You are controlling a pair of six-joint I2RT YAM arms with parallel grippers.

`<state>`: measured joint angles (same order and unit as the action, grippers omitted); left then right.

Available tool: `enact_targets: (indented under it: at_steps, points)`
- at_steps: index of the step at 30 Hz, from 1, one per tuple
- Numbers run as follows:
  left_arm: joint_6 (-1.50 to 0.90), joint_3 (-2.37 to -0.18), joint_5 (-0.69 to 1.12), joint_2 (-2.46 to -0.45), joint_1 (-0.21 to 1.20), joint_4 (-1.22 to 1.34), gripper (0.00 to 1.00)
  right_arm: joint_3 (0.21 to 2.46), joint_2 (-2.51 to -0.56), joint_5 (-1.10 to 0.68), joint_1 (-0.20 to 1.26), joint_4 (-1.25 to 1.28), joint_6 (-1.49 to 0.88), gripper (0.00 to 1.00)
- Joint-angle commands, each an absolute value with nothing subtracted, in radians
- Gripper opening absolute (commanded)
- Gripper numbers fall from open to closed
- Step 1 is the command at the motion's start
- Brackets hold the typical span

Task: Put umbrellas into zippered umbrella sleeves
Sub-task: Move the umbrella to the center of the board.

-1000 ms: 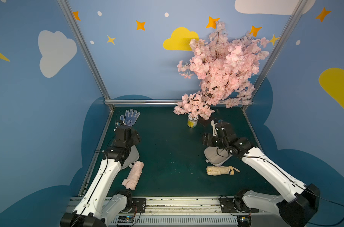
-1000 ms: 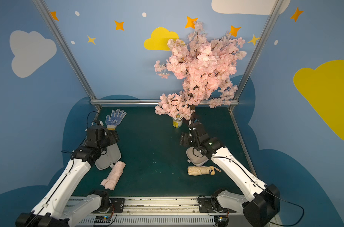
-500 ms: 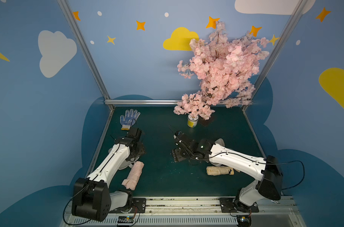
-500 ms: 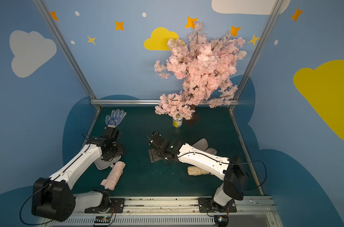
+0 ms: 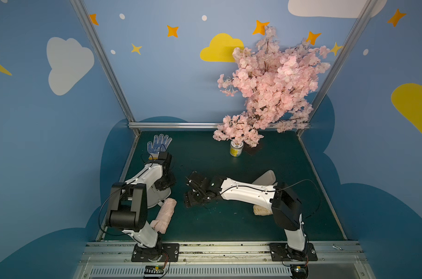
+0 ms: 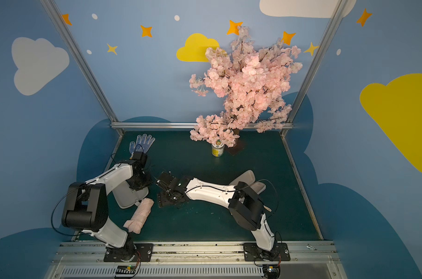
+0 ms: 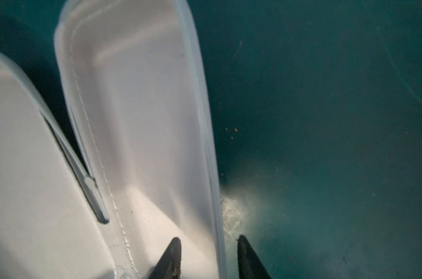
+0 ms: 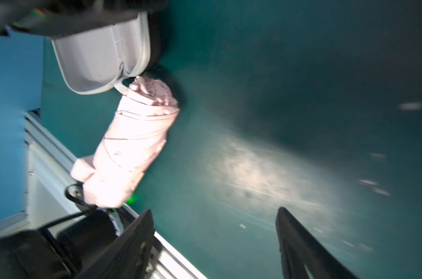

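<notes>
Left gripper (image 7: 208, 241): jaws part-way apart, astride one long rim of the left sleeve. One finger hangs over the lining and one over the mat, and neither is seen pressing the rim.
Left sleeve (image 5: 156, 196): unzipped, with both halves spread lining-up close to the mat's left edge. It lies largely under the left arm (image 5: 144, 176), and the zip slider (image 7: 94, 198) sits in the gap between the halves.
Pink umbrella (image 5: 165, 215): folded and flat on the mat, outside any sleeve. It slants from the left sleeve's rounded end toward the front rail (image 5: 229, 246), and the sleeve's pull loop (image 8: 120, 87) reaches the end beside it.
Right gripper (image 8: 214, 210): jaws spread wide, grasping nothing. It is low over bare mat mid-table, facing the pink umbrella with open mat between.
Cream umbrella (image 5: 261, 210): on the mat, mostly hidden under the right arm (image 5: 246, 193), outside any sleeve.
Right sleeve (image 5: 265, 177): open, halves spread, behind the right arm.
Mat (image 5: 229, 164): dark green, with a bare stretch from the grippers back toward the jar.
Glove (image 5: 159, 145): back left corner, cuff hidden by the left arm.
Jar (image 5: 236, 151): yellow-labelled, upright near the back edge, under the blossom tree (image 5: 272, 84).
</notes>
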<state>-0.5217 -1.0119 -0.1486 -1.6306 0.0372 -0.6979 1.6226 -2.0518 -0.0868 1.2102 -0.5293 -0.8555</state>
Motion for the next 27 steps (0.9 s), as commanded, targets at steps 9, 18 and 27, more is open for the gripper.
enact_targets:
  at_steps: [9, 18, 27]
  points:
    - [-0.503, -1.0, -0.085, -1.595, -0.003, -0.669, 0.18, 1.751, -2.202, -0.192, 1.237, -0.425, -1.225, 0.76]
    - [-0.51, -0.992, -0.066, -1.577, -0.018, -0.66, 0.17, 1.938, -2.36, -0.225, 1.244, -0.47, -1.293, 0.76]
    - [-0.509, -0.994, -0.067, -1.571, -0.019, -0.66, 0.15, 2.055, -2.488, -0.259, 1.249, -0.531, -1.377, 0.73]
